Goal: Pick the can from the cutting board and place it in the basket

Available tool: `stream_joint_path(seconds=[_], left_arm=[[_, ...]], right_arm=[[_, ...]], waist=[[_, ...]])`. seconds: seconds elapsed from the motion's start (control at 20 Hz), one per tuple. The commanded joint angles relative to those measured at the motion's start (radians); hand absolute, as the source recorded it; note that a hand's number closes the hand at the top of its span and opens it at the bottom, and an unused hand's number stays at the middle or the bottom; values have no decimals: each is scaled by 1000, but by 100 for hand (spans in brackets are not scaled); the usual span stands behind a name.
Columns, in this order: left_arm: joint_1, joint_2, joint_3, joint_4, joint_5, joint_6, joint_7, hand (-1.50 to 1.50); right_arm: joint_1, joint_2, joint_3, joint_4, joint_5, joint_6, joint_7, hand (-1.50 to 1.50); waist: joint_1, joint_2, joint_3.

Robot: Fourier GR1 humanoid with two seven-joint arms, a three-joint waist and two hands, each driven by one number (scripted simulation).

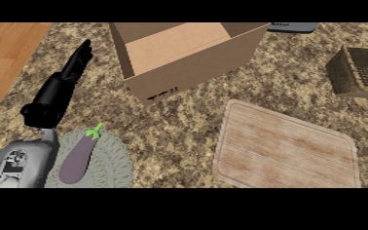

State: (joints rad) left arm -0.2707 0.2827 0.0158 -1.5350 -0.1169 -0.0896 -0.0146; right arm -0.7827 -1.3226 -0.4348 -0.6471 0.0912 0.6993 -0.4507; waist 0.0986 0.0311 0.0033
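Observation:
A pale wooden cutting board (287, 148) lies at the lower right of the counter, and nothing stands on it. No can shows anywhere in the head view. The dark wicker basket (352, 72) sits at the right edge, partly cut off by the picture. My left hand (75, 63) is at the left, fingers straight and pointing up toward the far side, holding nothing. My right hand does not show.
An open cardboard box (183, 53) stands at the back middle. A purple eggplant (78, 158) lies on a grey-green round mat (115, 165) at the lower left, beside my left forearm. A dark flat object (293, 27) peeks out behind the box.

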Motion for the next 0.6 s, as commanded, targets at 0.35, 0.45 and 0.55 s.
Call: stream_joint_path(seconds=[0.35, 0.45, 0.55], left_arm=[[-48, 0, -2, 24, -9, -5, 14, 0], [-12, -12, -12, 9, -17, 6, 22, 0], [-15, 5, 3, 5, 0, -14, 22, 0]], right_arm=[[-244, 24, 167, 45, -4, 225, 98, 150], [-269, 36, 208, 33, 15, 243, 101, 150], [-226, 57, 261, 23, 62, 232, 49, 150]], waist=[[11, -1, -4], [8, -6, -3], [-6, -5, -1]])
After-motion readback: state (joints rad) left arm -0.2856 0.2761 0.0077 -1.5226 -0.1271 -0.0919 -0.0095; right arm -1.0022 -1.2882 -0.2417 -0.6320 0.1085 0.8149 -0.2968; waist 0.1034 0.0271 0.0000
